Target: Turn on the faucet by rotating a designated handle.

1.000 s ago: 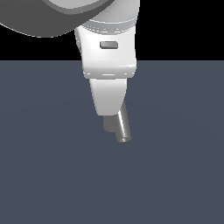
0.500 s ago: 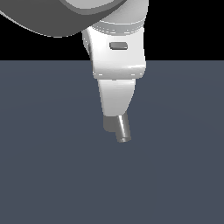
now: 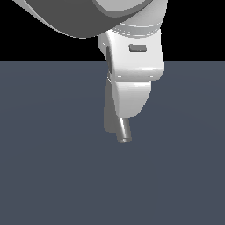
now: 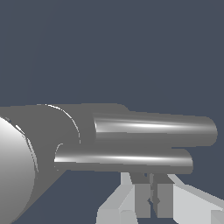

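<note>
In the exterior view my white gripper [image 3: 127, 107] hangs right over the faucet [image 3: 109, 119] and hides most of it. Only a strip of the grey body and the slanted spout tube [image 3: 124, 132] show below it. The handle is hidden there. In the wrist view the faucet's round cap [image 4: 13, 175] is close by, with the thick spout [image 4: 153, 129] and the thinner handle rod [image 4: 127, 159] running side by side. My gripper [image 4: 153, 199] has its fingers [image 4: 142, 197] almost together, holding nothing, their tips right at the handle's side near its free end.
The faucet stands on a flat dark blue-grey surface [image 3: 48, 176]. Nothing else shows on it. The arm's large grey link [image 3: 83, 17] fills the upper part of the exterior view.
My gripper has shifted steadily toward the exterior view's right, uncovering a strip of the faucet body. The spout tip has stayed about where it was.
</note>
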You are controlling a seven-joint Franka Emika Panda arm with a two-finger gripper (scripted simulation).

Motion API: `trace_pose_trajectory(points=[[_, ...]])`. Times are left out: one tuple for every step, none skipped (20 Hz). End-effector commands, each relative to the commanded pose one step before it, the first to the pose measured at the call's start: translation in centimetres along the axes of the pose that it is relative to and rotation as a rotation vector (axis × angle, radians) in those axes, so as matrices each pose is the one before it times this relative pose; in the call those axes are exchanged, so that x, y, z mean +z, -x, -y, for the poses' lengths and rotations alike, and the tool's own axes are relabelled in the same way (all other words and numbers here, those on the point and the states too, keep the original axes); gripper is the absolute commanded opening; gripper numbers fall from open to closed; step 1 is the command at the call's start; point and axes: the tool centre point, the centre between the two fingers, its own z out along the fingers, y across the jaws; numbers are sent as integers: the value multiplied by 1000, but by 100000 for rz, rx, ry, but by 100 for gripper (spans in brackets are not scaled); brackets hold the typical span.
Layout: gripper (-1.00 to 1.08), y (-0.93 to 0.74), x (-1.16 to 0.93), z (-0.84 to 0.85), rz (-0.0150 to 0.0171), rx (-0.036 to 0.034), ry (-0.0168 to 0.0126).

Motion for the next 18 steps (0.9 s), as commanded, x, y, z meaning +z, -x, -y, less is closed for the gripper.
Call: trace_pose_trajectory(points=[[-100,-1475,13,-278,-1295,1652,212],[-100,-262,2,-43,-23,35,25],[-100,-247,-8,-39,0,0,0],[-100,-282,9,-48,-40,61,43],[-100,-273,2,-45,-23,35,24],[-100,-276,1,-45,-23,35,24],[-100,-280,1,-46,-23,35,24],[-100,-265,-8,-41,0,0,0],[-100,-305,10,-51,-47,71,48],[-100,-298,5,-48,-33,50,34],[-100,-275,-8,-41,0,0,0],[-100,-315,9,-52,-48,71,47],[-100,0,0,0,0,0,0],[-100,1787,-34,606,2246,-3162,-702],[-100,-308,-3,165,-89,123,30],[-100,-319,-2,167,-97,134,33],[-100,-323,-2,170,-97,134,33],[-100,-328,-3,174,-97,134,33]])
